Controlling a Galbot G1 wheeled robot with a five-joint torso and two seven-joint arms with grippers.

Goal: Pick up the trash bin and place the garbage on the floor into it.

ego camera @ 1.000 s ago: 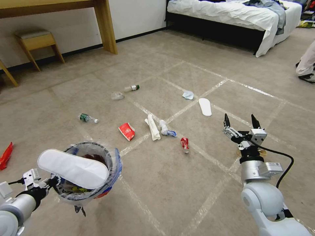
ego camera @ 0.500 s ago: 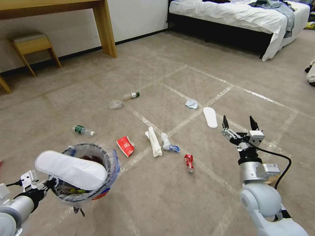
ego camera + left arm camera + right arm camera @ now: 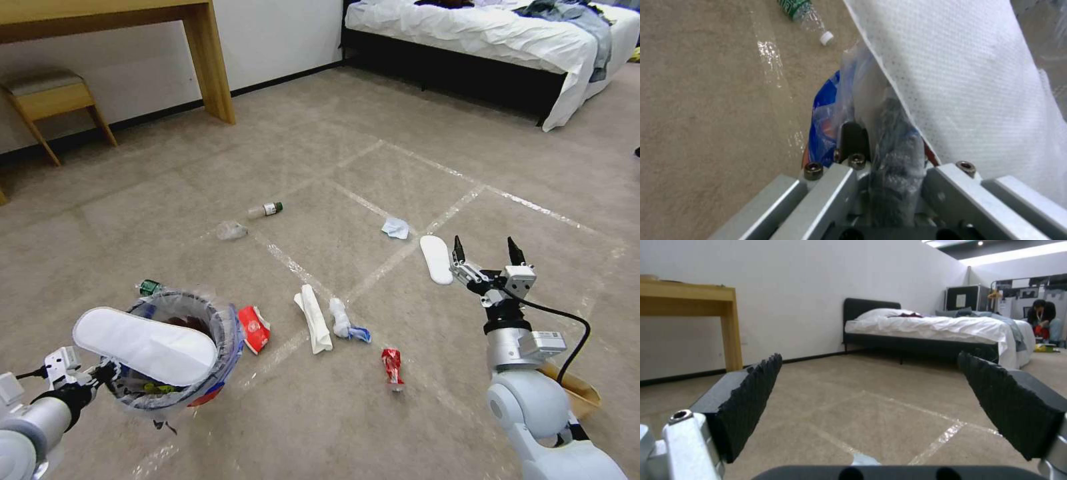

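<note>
While left pincer (image 3: pixel 107 373) grips bin (image 3: pixel 227 333), right pincer (image 3: pixel 487 253) gapes; 2 bottles (image 3: pixel 265 210).

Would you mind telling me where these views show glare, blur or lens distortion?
Head view: wide-angle bending of the desk edge, sheen on the floor tape. Left wrist view: tape glare on the floor beside the trash bin, near metal blurred. Right wrist view: near pads soft, bed sharper.
</note>
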